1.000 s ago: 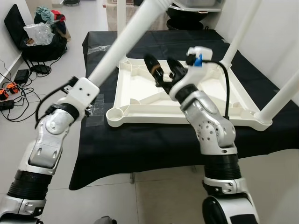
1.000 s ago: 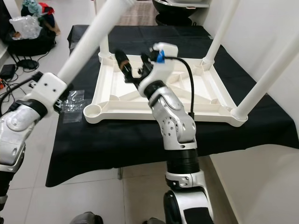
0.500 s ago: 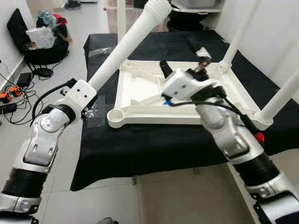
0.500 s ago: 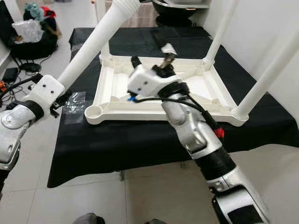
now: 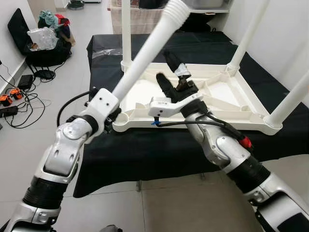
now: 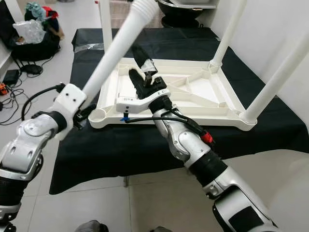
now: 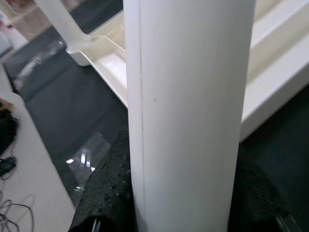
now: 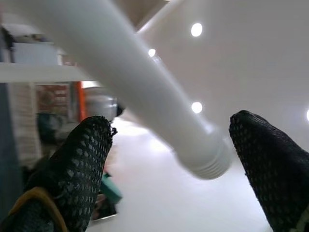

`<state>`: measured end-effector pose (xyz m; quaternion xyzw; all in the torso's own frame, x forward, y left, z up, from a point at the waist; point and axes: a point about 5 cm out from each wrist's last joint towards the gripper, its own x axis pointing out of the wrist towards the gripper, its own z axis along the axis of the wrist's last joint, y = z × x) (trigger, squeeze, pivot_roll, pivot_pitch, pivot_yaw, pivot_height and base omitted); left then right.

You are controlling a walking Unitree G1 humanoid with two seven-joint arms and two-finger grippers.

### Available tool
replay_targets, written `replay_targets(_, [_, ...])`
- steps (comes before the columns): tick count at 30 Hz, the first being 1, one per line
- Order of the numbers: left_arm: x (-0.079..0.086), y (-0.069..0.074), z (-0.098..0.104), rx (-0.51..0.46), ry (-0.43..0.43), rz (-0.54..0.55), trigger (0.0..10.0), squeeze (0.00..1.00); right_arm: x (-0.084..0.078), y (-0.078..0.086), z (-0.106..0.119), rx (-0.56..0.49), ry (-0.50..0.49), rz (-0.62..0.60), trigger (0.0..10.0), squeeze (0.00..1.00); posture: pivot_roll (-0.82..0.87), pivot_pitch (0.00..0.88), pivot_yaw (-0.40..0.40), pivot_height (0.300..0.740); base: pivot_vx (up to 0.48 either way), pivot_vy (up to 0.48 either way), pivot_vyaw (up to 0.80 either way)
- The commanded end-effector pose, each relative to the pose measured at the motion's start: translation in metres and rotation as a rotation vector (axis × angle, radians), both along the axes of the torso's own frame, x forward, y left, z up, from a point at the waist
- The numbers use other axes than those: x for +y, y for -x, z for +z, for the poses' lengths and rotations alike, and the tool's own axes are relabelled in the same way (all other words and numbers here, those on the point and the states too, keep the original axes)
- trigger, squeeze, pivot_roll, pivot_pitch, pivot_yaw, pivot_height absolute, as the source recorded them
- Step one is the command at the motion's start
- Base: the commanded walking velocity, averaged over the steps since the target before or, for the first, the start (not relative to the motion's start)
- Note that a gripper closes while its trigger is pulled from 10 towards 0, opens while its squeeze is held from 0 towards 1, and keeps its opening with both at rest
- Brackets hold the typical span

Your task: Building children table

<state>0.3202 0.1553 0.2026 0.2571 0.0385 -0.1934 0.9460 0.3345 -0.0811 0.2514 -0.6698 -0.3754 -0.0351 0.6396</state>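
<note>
The white children's table top lies upside down on a black-covered table. Legs stand in its back left, back right and front right corners. My left gripper is shut on a fourth white leg. That leg tilts up to the right, threaded end on top, just beside the open front left socket. My right gripper is open with its fingers pointing up, right next to the leg. In the right wrist view the leg's threaded end shows between the fingers.
A black bag with clutter and cables lie on the floor to the left. Clear plastic wrap rests on the cloth at the back left. A white wall runs close along the right side.
My left arm has swung the leg right and more upright, toward the front left corner. My right gripper has turned over, so its fingers now point up beside the leg.
</note>
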Motion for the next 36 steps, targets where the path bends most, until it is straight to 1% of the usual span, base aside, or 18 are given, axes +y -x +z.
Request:
replay_targets(1, [-0.007, 0.002, 0.002, 0.015, 0.012, -0.031, 10.0, 0.0, -0.001, -0.001, 0.004, -0.045, 0.009, -0.015, 10.0, 0.0, 0.04, 0.035, -0.049, 0.74, 0.0, 0.0, 0.0])
replay_targets(4, [-0.008, 0.006, 0.0, 0.071, 0.001, -0.061, 10.0, 0.0, -0.001, -0.003, 0.004, -0.037, -0.026, -0.013, 10.0, 0.0, 0.04, 0.037, -0.052, 0.74, 0.0, 0.0, 0.0])
replay_targets(7, [0.0, 0.008, 0.0, 0.125, -0.08, -0.07, 10.0, 0.0, 0.004, -0.005, -0.002, 0.012, -0.031, 0.007, 10.0, 0.0, 0.04, 0.038, -0.052, 0.74, 0.0, 0.0, 0.0])
replay_targets(10, [0.02, 0.005, 0.006, 0.121, -0.202, -0.039, 10.0, 0.0, 0.005, -0.008, -0.011, 0.071, 0.005, 0.001, 10.0, 0.0, 0.04, 0.038, -0.046, 0.74, 0.0, 0.0, 0.0])
replay_targets(12, [0.025, 0.004, 0.009, 0.119, -0.225, -0.022, 10.0, 0.0, 0.005, -0.009, -0.014, 0.091, 0.008, -0.003, 10.0, 0.0, 0.04, 0.038, -0.047, 0.74, 0.0, 0.0, 0.0])
replay_targets(15, [0.044, 0.002, 0.015, 0.093, -0.417, 0.003, 10.0, 0.0, 0.003, -0.011, -0.015, 0.13, -0.03, -0.001, 10.0, 0.0, 0.04, 0.037, -0.046, 0.74, 0.0, 0.0, 0.0])
replay_targets(16, [0.044, 0.002, 0.015, 0.093, -0.417, 0.003, 10.0, 0.0, 0.003, -0.011, -0.015, 0.13, -0.03, -0.001, 10.0, 0.0, 0.04, 0.037, -0.046, 0.74, 0.0, 0.0, 0.0])
replay_targets(18, [0.053, 0.0, 0.021, 0.004, -0.595, 0.023, 10.0, 0.0, 0.005, -0.011, -0.014, 0.159, -0.067, 0.02, 10.0, 0.0, 0.05, 0.04, -0.049, 0.74, 0.0, 0.0, 0.0])
replay_targets(19, [0.053, 0.0, 0.021, 0.004, -0.595, 0.023, 10.0, 0.0, 0.005, -0.011, -0.014, 0.159, -0.067, 0.02, 10.0, 0.0, 0.05, 0.04, -0.049, 0.74, 0.0, 0.0, 0.0])
replay_targets(20, [0.055, -0.001, 0.022, -0.019, -0.636, 0.025, 10.0, 0.0, 0.006, -0.01, -0.013, 0.173, -0.073, 0.028, 10.0, 0.0, 0.05, 0.042, -0.047, 0.74, 0.0, 0.0, 0.0])
replay_targets(21, [0.055, -0.002, 0.023, -0.052, -0.716, 0.015, 10.0, 0.0, 0.008, -0.011, -0.013, 0.193, -0.076, 0.036, 10.0, 0.0, 0.04, 0.039, -0.047, 0.74, 0.0, 0.0, 0.0])
replay_targets(24, [0.056, -0.002, 0.023, -0.07, -0.765, 0.006, 10.0, 0.0, 0.008, -0.011, -0.013, 0.205, -0.076, 0.04, 10.0, 0.0, 0.04, 0.039, -0.047, 0.74, 0.0, 0.0, 0.0])
replay_targets(26, [0.056, -0.006, 0.027, -0.132, -0.836, 0.013, 10.0, 0.0, 0.011, -0.01, -0.018, 0.281, -0.079, 0.069, 10.0, 0.0, 0.05, 0.038, -0.049, 0.74, 0.0, 0.0, 0.0])
replay_targets(27, [0.055, -0.008, 0.03, -0.158, -0.838, 0.019, 10.0, 0.0, 0.013, -0.009, -0.022, 0.33, -0.082, 0.088, 10.0, 0.0, 0.04, 0.037, -0.046, 0.74, 0.0, 0.0, 0.0])
replay_targets(30, [0.054, -0.011, 0.033, -0.198, -0.869, 0.022, 10.0, 0.0, 0.014, -0.008, -0.025, 0.394, -0.109, 0.106, 10.0, 0.0, 0.05, 0.037, -0.047, 0.74, 0.0, 0.0, 0.0])
replay_targets(33, [0.055, -0.012, 0.033, -0.211, -0.901, 0.017, 10.0, 0.0, 0.01, -0.01, -0.02, 0.382, -0.141, 0.104, 10.0, 0.0, 0.05, 0.035, -0.046, 0.74, 0.0, 0.0, 0.0])
replay_targets(35, [0.059, -0.013, 0.031, -0.215, -0.934, 0.021, 10.0, 0.0, -0.002, -0.014, 0.0, 0.324, -0.226, 0.1, 10.0, 0.0, 0.05, 0.035, -0.045, 0.74, 0.0, 0.0, 0.0])
replay_targets(36, [0.062, -0.013, 0.03, -0.222, -0.95, 0.023, 10.0, 0.0, -0.007, -0.016, 0.008, 0.295, -0.234, 0.094, 10.0, 0.0, 0.05, 0.033, -0.045, 0.74, 0.0, 0.0, 0.0])
